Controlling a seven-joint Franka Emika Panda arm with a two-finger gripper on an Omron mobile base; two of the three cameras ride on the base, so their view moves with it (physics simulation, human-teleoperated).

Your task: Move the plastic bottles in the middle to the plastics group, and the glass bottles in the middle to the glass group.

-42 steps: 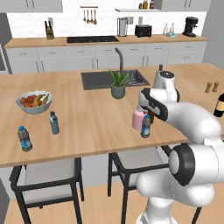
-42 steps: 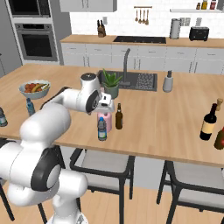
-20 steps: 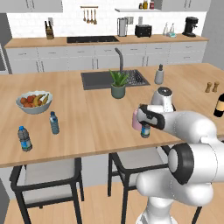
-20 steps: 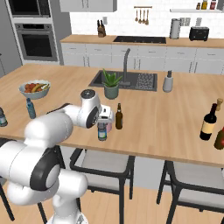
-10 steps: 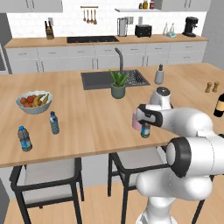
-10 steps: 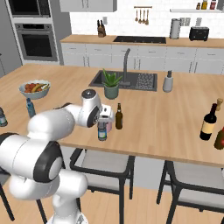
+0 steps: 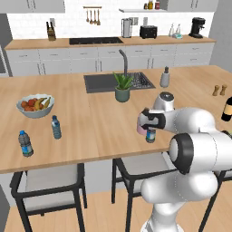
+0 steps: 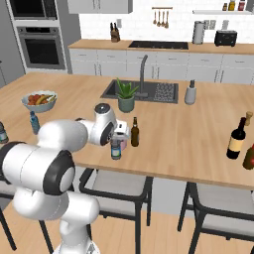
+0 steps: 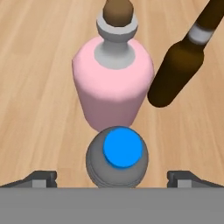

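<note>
Lowered since two seconds ago, the gripper (image 9: 112,177) hangs, jaws apart, over the middle plastic bottle (image 9: 117,156), beside pink bottle (image 9: 113,81) and amber bottle (image 9: 186,57); nothing sorted yet.

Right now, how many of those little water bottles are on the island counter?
3. Two stand apart near the fruit bowl: one water bottle beside it, another by the counter's edge. The third stands mid-counter under the gripper, before the pink bottle.
</note>
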